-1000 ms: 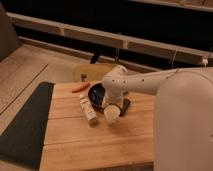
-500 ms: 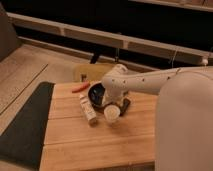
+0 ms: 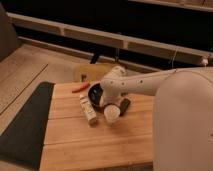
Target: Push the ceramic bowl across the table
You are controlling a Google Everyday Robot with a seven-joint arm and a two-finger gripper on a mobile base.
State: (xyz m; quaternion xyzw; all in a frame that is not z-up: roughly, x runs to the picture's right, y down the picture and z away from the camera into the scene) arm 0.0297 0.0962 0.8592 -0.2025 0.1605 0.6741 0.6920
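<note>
The dark glossy ceramic bowl [image 3: 95, 93] sits on the far part of the light wood table [image 3: 90, 145], half hidden behind my white arm. My gripper [image 3: 106, 100] is above the bowl's right side, with the wrist covering the fingers. A small white paper cup [image 3: 111, 113] lies just in front of the gripper. A flat dark rectangular object [image 3: 124, 106] lies to the right of the cup.
A white bottle [image 3: 88, 110] lies on its side left of the cup. A red-orange thing [image 3: 80, 87] lies near the table's far left edge. A dark mat [image 3: 22, 125] borders the table on the left. A yellow chair seat [image 3: 92, 71] stands beyond the table.
</note>
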